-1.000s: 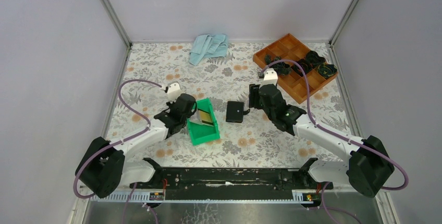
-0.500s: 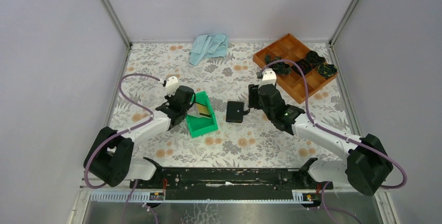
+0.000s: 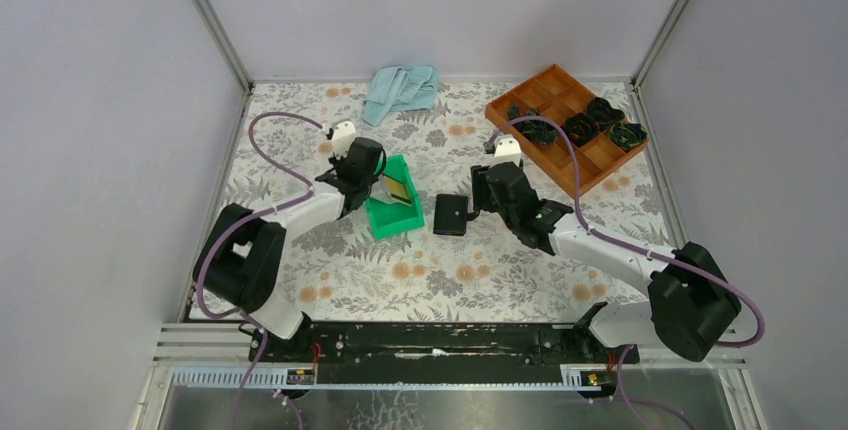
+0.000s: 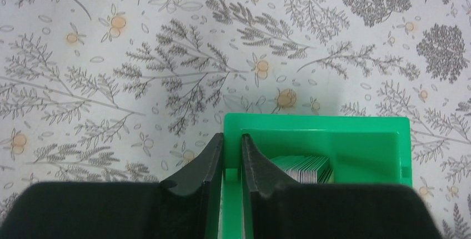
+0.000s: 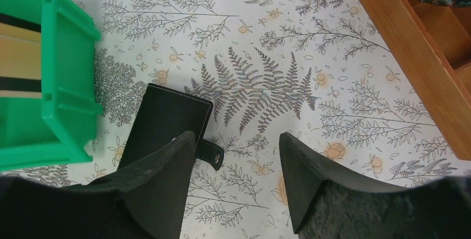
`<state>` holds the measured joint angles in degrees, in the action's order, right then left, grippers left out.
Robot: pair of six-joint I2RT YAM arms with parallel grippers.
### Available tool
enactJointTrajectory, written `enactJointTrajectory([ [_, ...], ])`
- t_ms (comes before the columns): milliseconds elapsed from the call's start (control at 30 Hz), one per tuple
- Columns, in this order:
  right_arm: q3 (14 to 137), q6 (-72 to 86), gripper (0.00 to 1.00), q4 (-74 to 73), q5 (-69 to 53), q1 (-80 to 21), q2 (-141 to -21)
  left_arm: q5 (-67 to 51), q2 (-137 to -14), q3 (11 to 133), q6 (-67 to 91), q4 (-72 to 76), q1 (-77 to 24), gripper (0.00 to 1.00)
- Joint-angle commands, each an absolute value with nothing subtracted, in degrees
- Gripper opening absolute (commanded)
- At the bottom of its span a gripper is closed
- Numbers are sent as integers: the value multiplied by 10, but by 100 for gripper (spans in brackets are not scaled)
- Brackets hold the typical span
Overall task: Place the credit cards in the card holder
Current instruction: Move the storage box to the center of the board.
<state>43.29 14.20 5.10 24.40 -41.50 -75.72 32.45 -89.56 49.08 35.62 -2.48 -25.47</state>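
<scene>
Top external view with both wrist views, read near to far. On the floral table [image 3: 470,275] the left gripper [image 4: 231,142] has its fingers drawn close on one wall of the green bin [image 4: 316,125], pinching it. The cards [image 3: 398,188] lie stacked inside the bin, tan-gold with a dark stripe, and no card shows outside it. Just right of the bin, and apart from it, lies the black holder [image 3: 451,215], flat and folded. Its tab [image 5: 210,154] sticks out toward the right gripper [image 5: 236,139], whose fingers stand spread wide over the tab side, gripping nothing. Handling, as judged: the cards are light, thin, stiff and slick, hard to lift off a flat floor, so they are best taken by an edge raised against the bin wall. The holder is light and pliant and likely to slide, so one cover wants pinning while it is opened at the tab. Farther back sit a brown tray [image 5: 411,55] and a blue cloth [image 3: 400,92]. No brand or legible writing shows.
</scene>
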Motion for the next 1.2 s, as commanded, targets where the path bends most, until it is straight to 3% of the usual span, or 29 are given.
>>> enactJointTrajectory([
  [0, 461, 132, 65, 75, 258, -421, -760, 331, -920, 539, 334, 37, -235, 14],
  [567, 472, 190, 66, 78, 218, -421, -806, 303, -1050, 662, 323, 53, -212, 12],
  [833, 449, 262, 66, 104, 155, -428, -824, 290, -1081, 703, 322, 55, -211, 11],
  [1167, 423, 300, 65, 116, 165, -461, -847, 280, -1095, 718, 321, 58, -211, 13],
])
